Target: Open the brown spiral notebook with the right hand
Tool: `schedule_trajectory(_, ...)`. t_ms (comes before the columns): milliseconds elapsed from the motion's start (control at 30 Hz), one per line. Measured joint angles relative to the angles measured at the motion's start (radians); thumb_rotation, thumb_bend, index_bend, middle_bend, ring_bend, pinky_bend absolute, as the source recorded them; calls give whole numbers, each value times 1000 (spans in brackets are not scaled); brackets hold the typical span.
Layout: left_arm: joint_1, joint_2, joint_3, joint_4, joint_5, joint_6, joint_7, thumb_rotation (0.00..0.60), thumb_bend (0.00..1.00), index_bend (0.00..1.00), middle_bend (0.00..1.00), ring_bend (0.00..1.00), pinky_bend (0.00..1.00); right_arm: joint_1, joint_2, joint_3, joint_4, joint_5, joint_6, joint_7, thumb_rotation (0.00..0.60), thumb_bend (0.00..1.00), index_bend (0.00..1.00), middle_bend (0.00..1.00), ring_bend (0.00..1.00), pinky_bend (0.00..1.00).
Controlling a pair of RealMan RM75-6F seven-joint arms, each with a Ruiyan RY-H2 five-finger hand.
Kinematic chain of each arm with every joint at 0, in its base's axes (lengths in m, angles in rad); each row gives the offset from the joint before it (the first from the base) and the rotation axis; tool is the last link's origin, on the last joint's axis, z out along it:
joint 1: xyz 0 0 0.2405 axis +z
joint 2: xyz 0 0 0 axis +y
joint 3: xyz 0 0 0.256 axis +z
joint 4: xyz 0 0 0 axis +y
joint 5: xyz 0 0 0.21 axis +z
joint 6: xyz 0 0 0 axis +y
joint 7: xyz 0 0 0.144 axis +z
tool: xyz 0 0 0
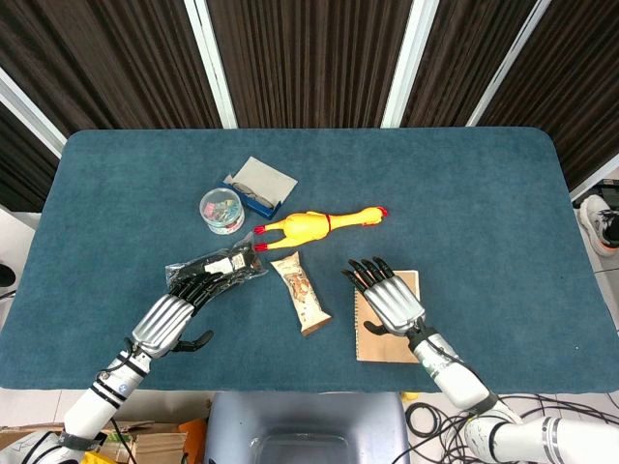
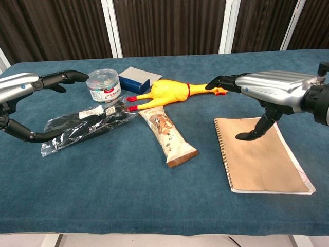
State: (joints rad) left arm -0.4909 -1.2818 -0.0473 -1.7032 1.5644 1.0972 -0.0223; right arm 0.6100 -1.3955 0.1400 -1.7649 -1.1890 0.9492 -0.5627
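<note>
The brown spiral notebook (image 2: 262, 157) lies closed on the blue table at the front right, its wire spine along its left edge; in the head view the notebook (image 1: 387, 343) is partly covered by my arm. My right hand (image 2: 267, 90) hovers above it, palm down, fingers stretched toward the table's middle, thumb hanging down just over the cover. It holds nothing. The same right hand (image 1: 387, 295) sits over the notebook's far part. My left hand (image 1: 179, 309) floats open at the front left, fingers extended over a black plastic packet (image 2: 85, 126).
A snack bar in a tan wrapper (image 2: 167, 135) lies left of the notebook. A yellow rubber chicken (image 2: 172, 92) lies behind it. Further left stand a round clear tub (image 2: 103, 85) and a blue box with a grey card (image 2: 136, 78).
</note>
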Motion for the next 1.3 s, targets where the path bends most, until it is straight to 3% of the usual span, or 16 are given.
schedule_trajectory(267, 14, 9, 14, -3, 11, 39, 32, 600, 346, 0, 38, 27, 128, -7, 22, -32, -20, -14, 32, -2, 600, 158, 0, 0, 0, 0)
schedule_trajectory(467, 94, 66, 72, -2, 90, 178, 61, 600, 346, 0, 38, 27, 126, -76, 94, -101, -47, -111, 117, 32, 600, 158, 0, 0, 0, 0)
schedule_trajectory(633, 204, 93, 145, 67, 175, 344, 56, 600, 346, 0, 38, 27, 125, -158, 154, -182, -23, -224, 199, 146, 600, 158, 0, 0, 0, 0)
schedule_trajectory(833, 302, 49, 187, 246, 208, 454, 20, 600, 347, 0, 38, 27, 126, -242, 151, -256, 147, -338, 282, 324, 600, 158, 33, 0, 0, 0)
schedule_trajectory(1000, 355, -22, 196, 375, 205, 494, -38, 600, 346, 0, 38, 27, 126, -297, 83, -306, 341, -434, 337, 437, 600, 158, 115, 0, 0, 0)
schedule_trajectory(1300, 370, -51, 192, 417, 206, 493, -54, 600, 346, 0, 40, 28, 125, -344, -69, -332, 569, -554, 423, 573, 600, 157, 217, 0, 0, 0)
